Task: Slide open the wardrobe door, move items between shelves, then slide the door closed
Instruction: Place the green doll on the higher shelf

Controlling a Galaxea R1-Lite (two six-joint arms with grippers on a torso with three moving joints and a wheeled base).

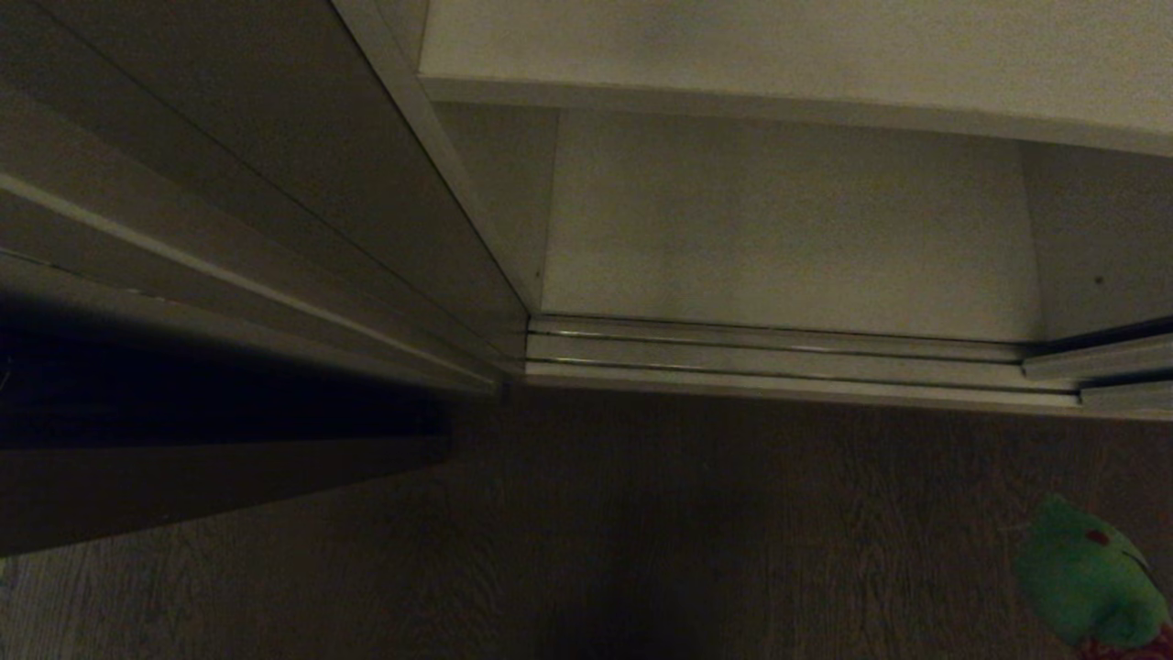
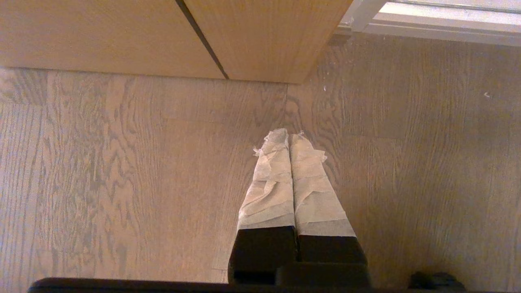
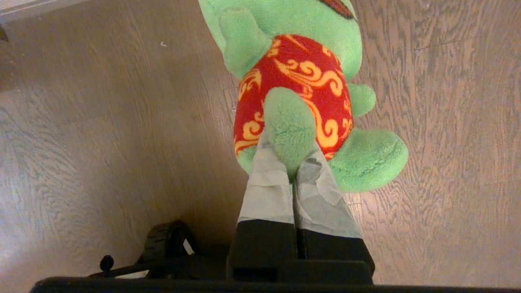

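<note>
The right gripper was clamped on a limb of the green frog, its taped fingers pinched tight around that limb (the plush's red, swirl-patterned belly sat just beyond the tips). The frog hung over the wooden floor, and in the head view it showed at the lower right corner, in front of the open wardrobe's white shelf and well clear of it. The door stood slid right. The left gripper was closed and empty above the floor.
</note>
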